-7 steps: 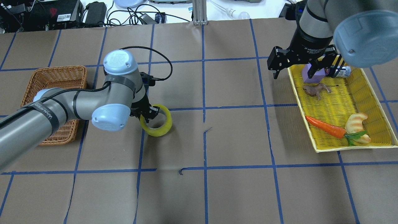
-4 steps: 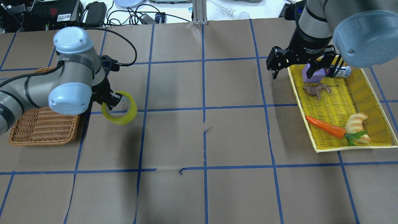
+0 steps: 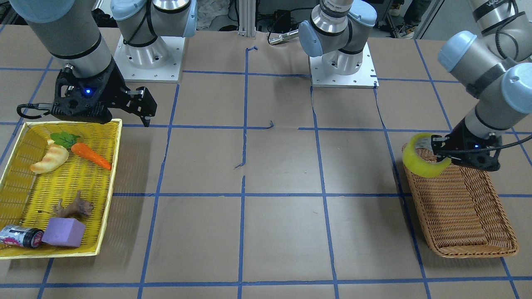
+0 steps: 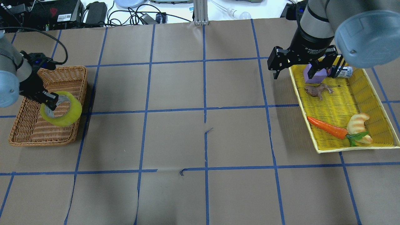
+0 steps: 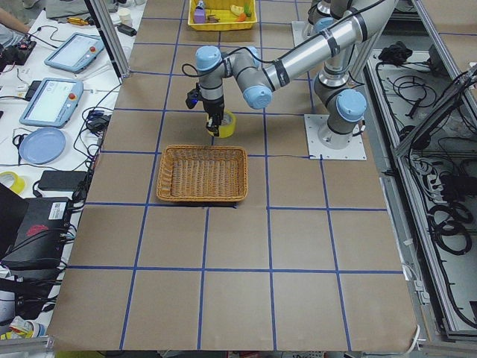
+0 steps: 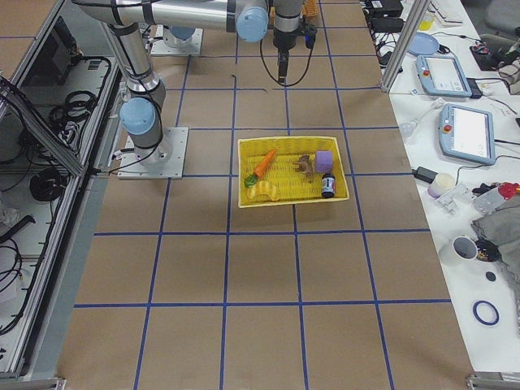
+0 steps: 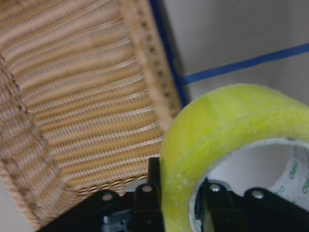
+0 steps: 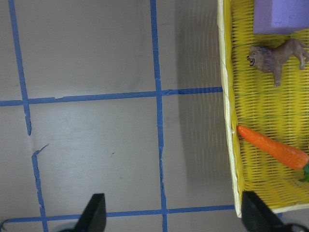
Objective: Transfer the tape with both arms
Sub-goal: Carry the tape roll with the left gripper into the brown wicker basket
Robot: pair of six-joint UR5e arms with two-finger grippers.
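The tape, a thick yellow roll with a grey core, hangs in my left gripper. The gripper is shut on the roll's wall, one finger inside the core. It holds the roll in the air over the wicker basket, near the edge that faces the table's middle. The front view shows the tape and left gripper above the basket's corner. The left wrist view shows the tape over the basket's rim. My right gripper is open and empty, above the yellow tray's edge.
The yellow tray at the right holds a carrot, a croissant, a toy lion, a purple block and a small can. Blue tape lines grid the brown table.
My left arm has swung left with the tape, from the table left of centre to over the wicker basket. The right arm has barely moved.
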